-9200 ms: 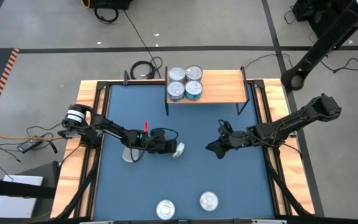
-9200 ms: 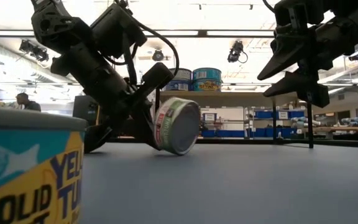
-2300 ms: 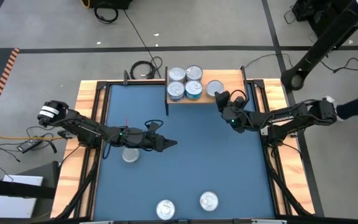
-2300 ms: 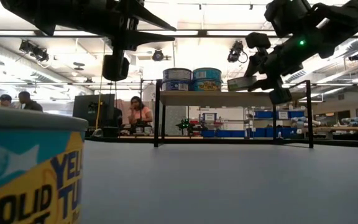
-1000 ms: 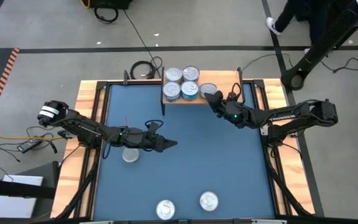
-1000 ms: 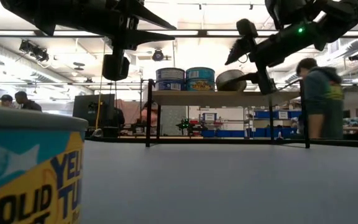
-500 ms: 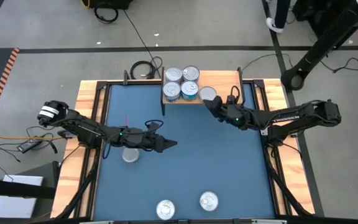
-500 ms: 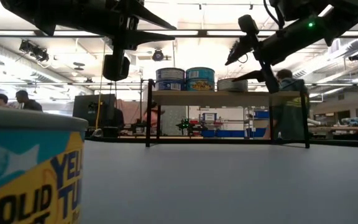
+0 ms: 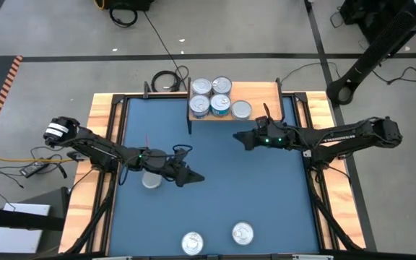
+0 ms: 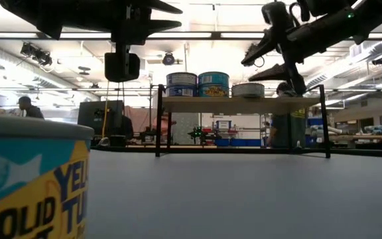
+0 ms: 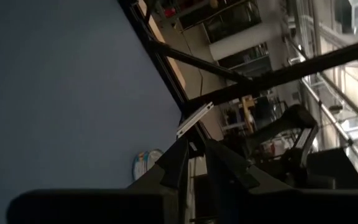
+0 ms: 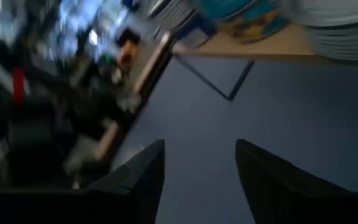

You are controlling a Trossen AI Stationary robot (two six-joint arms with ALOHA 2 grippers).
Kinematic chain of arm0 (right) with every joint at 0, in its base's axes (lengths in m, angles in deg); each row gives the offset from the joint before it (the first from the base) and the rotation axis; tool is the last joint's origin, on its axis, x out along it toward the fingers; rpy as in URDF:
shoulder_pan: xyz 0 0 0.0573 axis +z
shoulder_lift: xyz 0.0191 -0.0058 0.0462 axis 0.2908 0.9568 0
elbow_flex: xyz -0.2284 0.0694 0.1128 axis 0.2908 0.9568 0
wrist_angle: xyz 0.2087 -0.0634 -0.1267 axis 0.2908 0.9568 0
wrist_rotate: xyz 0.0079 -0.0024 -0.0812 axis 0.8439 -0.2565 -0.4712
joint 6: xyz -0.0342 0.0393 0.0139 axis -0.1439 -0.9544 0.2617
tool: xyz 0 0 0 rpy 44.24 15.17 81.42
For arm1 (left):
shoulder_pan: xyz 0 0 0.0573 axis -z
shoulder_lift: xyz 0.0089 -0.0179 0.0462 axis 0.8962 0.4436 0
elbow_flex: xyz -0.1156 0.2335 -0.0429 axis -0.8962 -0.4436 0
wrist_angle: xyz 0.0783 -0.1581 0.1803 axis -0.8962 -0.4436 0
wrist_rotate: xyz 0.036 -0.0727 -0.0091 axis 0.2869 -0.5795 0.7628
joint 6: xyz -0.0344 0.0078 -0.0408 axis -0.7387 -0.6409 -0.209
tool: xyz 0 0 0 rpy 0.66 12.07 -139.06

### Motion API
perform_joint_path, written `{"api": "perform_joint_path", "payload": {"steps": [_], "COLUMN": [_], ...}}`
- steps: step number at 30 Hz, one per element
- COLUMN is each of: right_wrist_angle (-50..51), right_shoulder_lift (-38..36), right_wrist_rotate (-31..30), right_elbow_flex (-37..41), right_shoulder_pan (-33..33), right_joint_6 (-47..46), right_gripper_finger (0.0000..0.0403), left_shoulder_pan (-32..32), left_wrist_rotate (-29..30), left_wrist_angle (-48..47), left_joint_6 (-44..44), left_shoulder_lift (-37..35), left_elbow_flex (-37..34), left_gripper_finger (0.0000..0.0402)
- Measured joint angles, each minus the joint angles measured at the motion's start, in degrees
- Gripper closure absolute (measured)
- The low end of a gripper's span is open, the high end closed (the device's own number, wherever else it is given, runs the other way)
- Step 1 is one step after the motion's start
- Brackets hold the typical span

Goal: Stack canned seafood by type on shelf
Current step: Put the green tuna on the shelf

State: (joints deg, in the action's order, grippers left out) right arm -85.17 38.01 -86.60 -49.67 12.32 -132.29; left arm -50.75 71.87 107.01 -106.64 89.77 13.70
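Since a moment ago the right gripper (image 9: 240, 139) has drawn back off the shelf (image 9: 262, 92), fingers parted and empty, leaving its tin (image 9: 242, 110) flat beside the stacked pair so types sit apart. Well short of the shelf, the left gripper (image 9: 196, 178) hovers empty, nearly closed, near a table tin (image 9: 150, 180).

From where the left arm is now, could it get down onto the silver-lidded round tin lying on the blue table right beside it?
Probably yes. The left gripper hangs empty above the blue table, and the silver-lidded round tin lies just behind it, partly under the arm, lid bare. It would need to draw back first.
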Motion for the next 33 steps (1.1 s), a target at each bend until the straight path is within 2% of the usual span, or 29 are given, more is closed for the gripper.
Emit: {"api": "perform_joint_path", "payload": {"steps": [2,6,10,15,21,24,33], "right_wrist_angle": [0.7,11.89,23.2,26.43,26.2,24.47,22.16], "right_shoulder_lift": [-0.84,-1.48,0.0,0.64,1.48,2.33,5.1], "right_wrist_rotate": [1.68,1.9,-0.78,-1.61,-1.65,-1.06,0.4], "right_elbow_flex": [-0.11,-5.06,-9.89,-11.82,-11.85,-11.85,-11.85], "right_shoulder_pan": [-0.09,-0.72,-2.3,-4.93,-8.93,-10.6,-12.69], "right_joint_6": [6.69,18.53,26.25,31.29,32.44,33.26,33.47], "right_gripper_finger": [0.0215,0.0258,0.0316,0.0392,0.0386,0.0396,0.0392], "left_shoulder_pan": [0.36,0.49,0.49,0.49,0.49,0.49,0.49], "left_wrist_rotate": [-0.04,-0.02,0.34,1.08,1.91,2.16,2.19], "left_wrist_angle": [-0.01,-0.6,-0.68,-2.12,-3.41,-3.48,-3.53], "left_joint_6": [1.63,2.23,2.19,2.15,2.12,2.1,2.15], "left_shoulder_lift": [0.0,-0.02,-0.02,-0.02,-0.02,-0.02,-0.02], "left_elbow_flex": [0.0,0.0,0.0,0.0,0.0,0.0,0.0], "left_gripper_finger": [0.0341,0.0341,0.0341,0.0341,0.0341,0.0341,0.0342]}}
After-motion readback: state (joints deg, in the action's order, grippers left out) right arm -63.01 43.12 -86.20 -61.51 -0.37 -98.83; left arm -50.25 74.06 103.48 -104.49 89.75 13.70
